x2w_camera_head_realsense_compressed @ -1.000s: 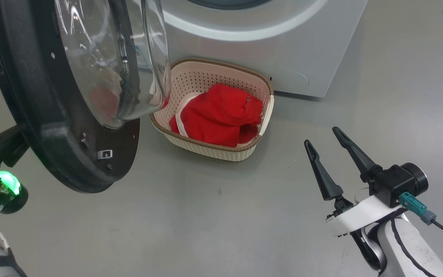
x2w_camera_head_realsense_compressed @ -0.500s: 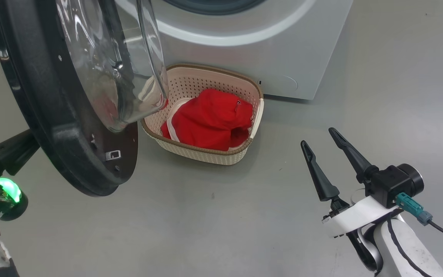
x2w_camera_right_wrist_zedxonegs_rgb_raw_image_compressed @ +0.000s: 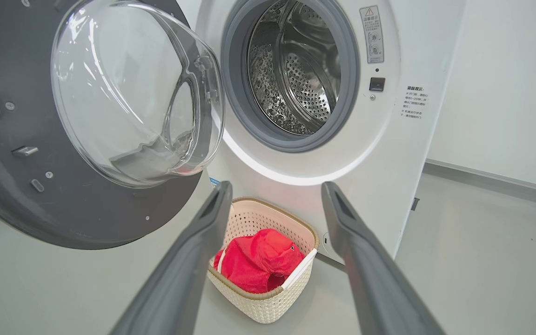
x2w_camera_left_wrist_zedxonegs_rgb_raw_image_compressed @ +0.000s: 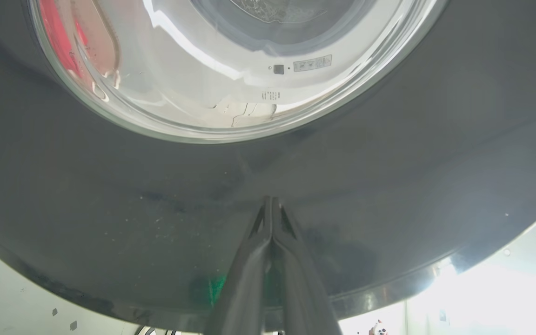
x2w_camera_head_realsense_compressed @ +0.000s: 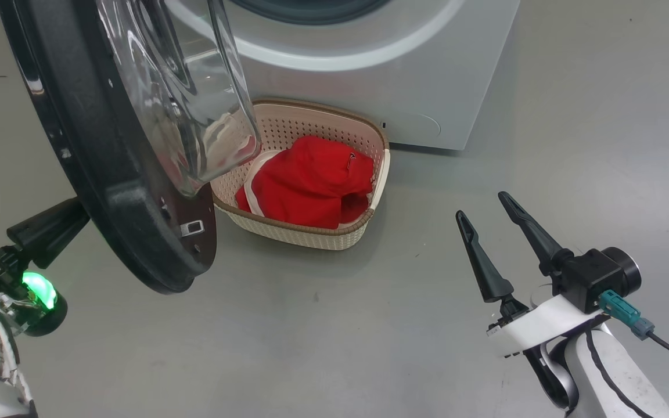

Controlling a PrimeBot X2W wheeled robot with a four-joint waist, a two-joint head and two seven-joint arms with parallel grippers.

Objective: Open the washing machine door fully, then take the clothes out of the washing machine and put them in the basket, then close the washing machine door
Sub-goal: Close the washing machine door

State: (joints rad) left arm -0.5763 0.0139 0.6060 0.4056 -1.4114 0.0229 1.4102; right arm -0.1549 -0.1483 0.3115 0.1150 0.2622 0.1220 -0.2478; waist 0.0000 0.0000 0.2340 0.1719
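Left gripper point(x2w_camera_left_wrist_zedxonegs_rgb_raw_image_compressed: 271, 204): its two fingers were pressed together with nothing between them, tips resting on the black outer face of the washing machine door point(x2w_camera_left_wrist_zedxonegs_rgb_raw_image_compressed: 389, 186). We judged that a closed pair made a stiff point for pushing.
Right gripper point(x2w_camera_head_realsense_compressed: 482, 206): spread wide and empty, it hung over the bare floor point(x2w_camera_head_realsense_compressed: 340, 325), well apart from the basket. We took that as parking clear of the door's swing.
Washing machine door: it stood swung out from the opening, and in the head view its glass bowl point(x2w_camera_right_wrist_zedxonegs_rgb_raw_image_compressed: 128, 93) overhung one end of the basket.
Clothes point(x2w_camera_head_realsense_compressed: 311, 183): the red garment lay bunched inside the basket point(x2w_camera_head_realsense_compressed: 299, 235).
Basket: it sat on the floor against the foot of the washing machine point(x2w_camera_right_wrist_zedxonegs_rgb_raw_image_compressed: 389, 139), below the opening, which we judged kept the drop short.
Drum point(x2w_camera_right_wrist_zedxonegs_rgb_raw_image_compressed: 296, 70): we saw no fabric in it.
Step in hand: we judged the unloading done and only the closing of the door left.
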